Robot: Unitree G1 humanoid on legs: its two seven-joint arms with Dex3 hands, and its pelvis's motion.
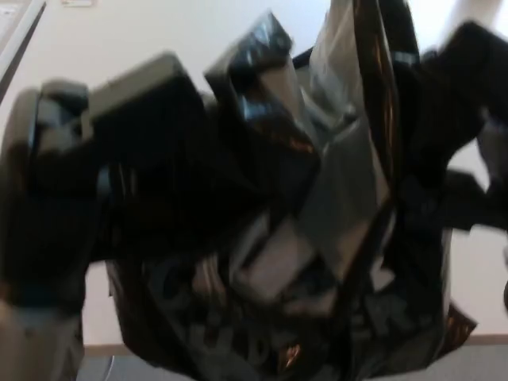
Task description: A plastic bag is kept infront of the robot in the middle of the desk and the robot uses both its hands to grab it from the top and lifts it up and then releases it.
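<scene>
Head view, lift phase. The plastic bag (317, 214) hangs between my two hands, raised close under the camera so that it fills most of the field; the desk (159, 32) shows pale behind and below it, its near edge visible as a line at the lower left and lower right. Judged from that edge passing behind the bag's lower folds, the bag appears clear of the surface, though its underside is cut off by the frame and contact cannot be ruled out.

My left hand (119, 159) grips the bag's gathered top from the left; its blocky black knuckles press into the film, and the fingers are closed on a bunch of it. My right hand (460, 119) holds the opposite side, upper right, apparently clamped on the film too, though blur hides the individual fingers. Both hands touch the bag at about the same height; neither is clearly nearer.

The governing relation: the bag lies directly below and between the hands, its long axis running roughly top to bottom, so parting the fingers should let it fall straight toward the desk.

Material: thin, glossy dark film, grey where light strikes and brownish where it shines through, creased into sharp peaks at the top and slack folds lower down. Pale lettering near the bottom is too blurred to read. I expect it to crumple, not bounce.
</scene>
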